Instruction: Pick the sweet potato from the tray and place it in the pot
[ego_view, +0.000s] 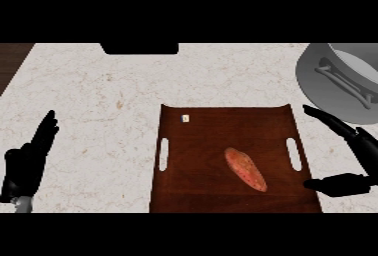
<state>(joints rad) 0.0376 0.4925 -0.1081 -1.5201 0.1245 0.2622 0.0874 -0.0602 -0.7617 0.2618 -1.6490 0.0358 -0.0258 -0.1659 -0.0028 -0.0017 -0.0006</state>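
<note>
sweet potato (246, 168) lies untouched, slanted on the tray (221, 192), right of centre | right hand (353, 160) spread wide just beside it, positioned to close in | pot (325, 85) waits beyond, far right | left hand (26, 165) rests open, left edge

Lying on tray (221, 195): sweet potato (246, 169); flanking it, left hand (26, 165), right hand (353, 162) spreading open beside pot (325, 80)

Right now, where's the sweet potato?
In the head view, the sweet potato lies on the wooden tray, right of its centre, near the right handle slot, with the open right robot hand beside the tray's right edge.
</note>
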